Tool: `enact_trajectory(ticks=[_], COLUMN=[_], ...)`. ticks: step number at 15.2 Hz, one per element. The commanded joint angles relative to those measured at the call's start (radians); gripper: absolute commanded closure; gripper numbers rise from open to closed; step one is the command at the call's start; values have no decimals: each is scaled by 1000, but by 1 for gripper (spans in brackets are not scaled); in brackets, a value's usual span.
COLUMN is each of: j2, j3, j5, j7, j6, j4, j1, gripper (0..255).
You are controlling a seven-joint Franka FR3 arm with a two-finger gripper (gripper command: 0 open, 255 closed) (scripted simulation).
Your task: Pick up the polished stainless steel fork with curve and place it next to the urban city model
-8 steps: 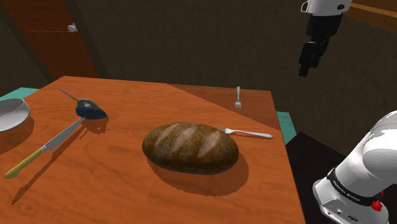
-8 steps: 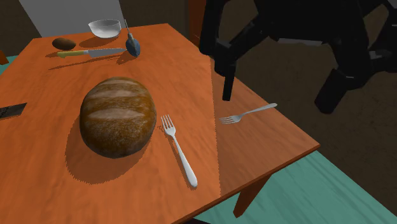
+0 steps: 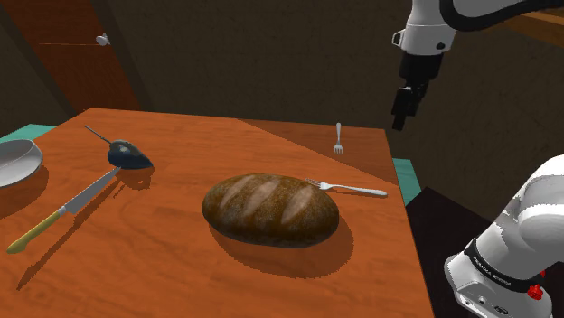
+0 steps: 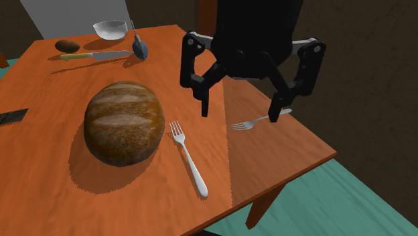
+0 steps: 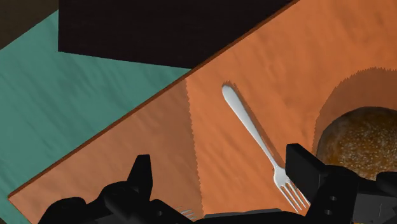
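Approach is judged in hand: the all-black two-finger gripper (image 4: 240, 114) is held spread, empty, above the orange wooden table (image 4: 53, 188). By the edge nearest the gripper, a long silver fork (image 4: 187, 157) is laid beside the round brown loaf (image 4: 124, 123), and a smaller silver fork (image 4: 253, 123) nearer the corner. Which is meant cannot be told. Descent astride one handle is called for.

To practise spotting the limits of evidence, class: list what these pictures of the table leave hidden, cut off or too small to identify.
Edge fork: second exterior view, handle partly covered by one of the open jaws.
Loaf: wrist view, cut by the picture's edge and partly behind the jaws.
Dark flat thing: second exterior view, cut by the left edge; unidentifiable.
Bowl: shoulder view, cut by the left edge.
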Motion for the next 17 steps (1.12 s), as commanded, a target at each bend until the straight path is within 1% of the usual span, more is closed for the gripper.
enact_trajectory(ticks=[1,9,17], j2=[19,197,443], j3=[13,89,172], j5=[11,61,77], j7=[-9,-21,-24], j6=[74,367,647], j4=[-40,-107,-91], j1=[18,100,166], gripper=[0,0,0])
